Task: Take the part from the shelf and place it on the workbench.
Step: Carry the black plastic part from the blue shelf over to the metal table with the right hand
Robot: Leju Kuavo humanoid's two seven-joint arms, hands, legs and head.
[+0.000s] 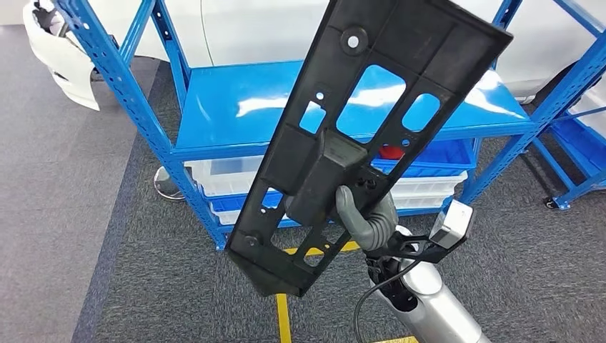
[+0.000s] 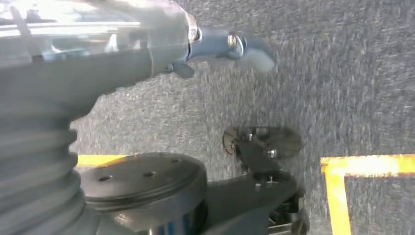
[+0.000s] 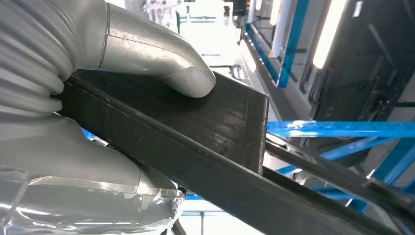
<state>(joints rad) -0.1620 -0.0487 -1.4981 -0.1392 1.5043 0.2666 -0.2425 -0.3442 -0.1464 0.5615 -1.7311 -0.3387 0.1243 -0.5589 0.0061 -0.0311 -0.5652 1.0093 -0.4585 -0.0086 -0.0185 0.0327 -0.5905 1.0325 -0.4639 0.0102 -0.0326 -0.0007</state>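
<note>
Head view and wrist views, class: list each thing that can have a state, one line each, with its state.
black part: lifted off the shelf, tilted, held near its lower end.
right hand: grips the black part, thumb pressed on it.
left hand: hangs above the carpet, fingers blurred.
blue shelf: top level bare.

Head view looks down; right wrist close, left perhaps floorward.

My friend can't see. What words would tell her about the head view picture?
The robot's right hand holds up a long black plastic part with cut-out holes, tilted, in front of a blue shelf. Grey carpet lies below.
</note>
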